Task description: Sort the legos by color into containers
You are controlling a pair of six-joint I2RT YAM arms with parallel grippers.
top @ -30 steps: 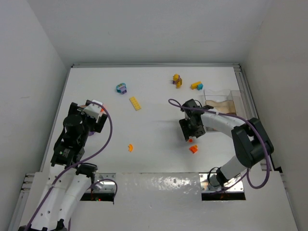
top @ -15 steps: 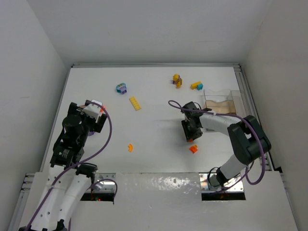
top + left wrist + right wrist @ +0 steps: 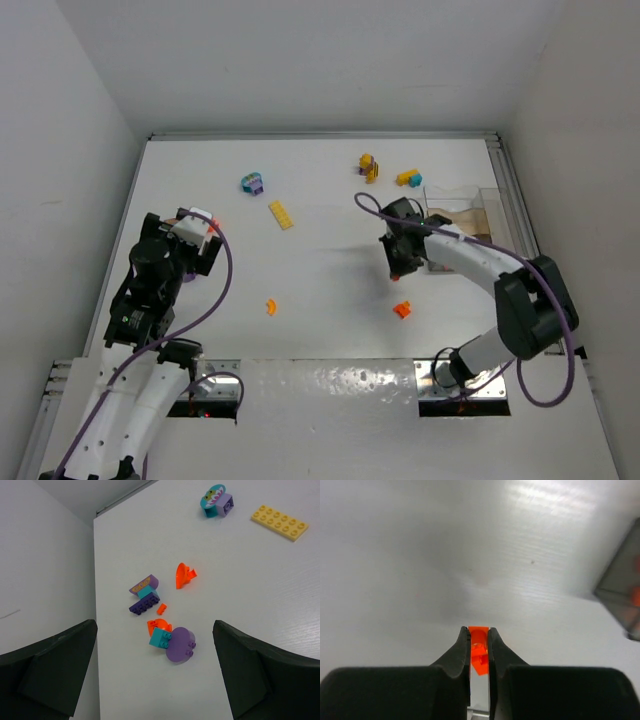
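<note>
the right arm is bent over mid-table, its right pincer [image 3: 479, 636] nipped narrow on one orange lego [image 3: 479, 650], just left of the clear box [image 3: 490, 205]. the left arm is folded by the left edge, its left pincer [image 3: 154, 626] spread wide and holding nothing. out on the table lie one yellow plate [image 3: 281, 214], two loose orange pieces [image 3: 402, 309] and three mixed clumps [image 3: 252, 183].

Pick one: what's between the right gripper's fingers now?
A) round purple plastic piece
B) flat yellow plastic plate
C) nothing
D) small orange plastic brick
D: in the right wrist view, the right gripper is shut on a small orange plastic brick, pinched between both black fingers above the white table.
</note>
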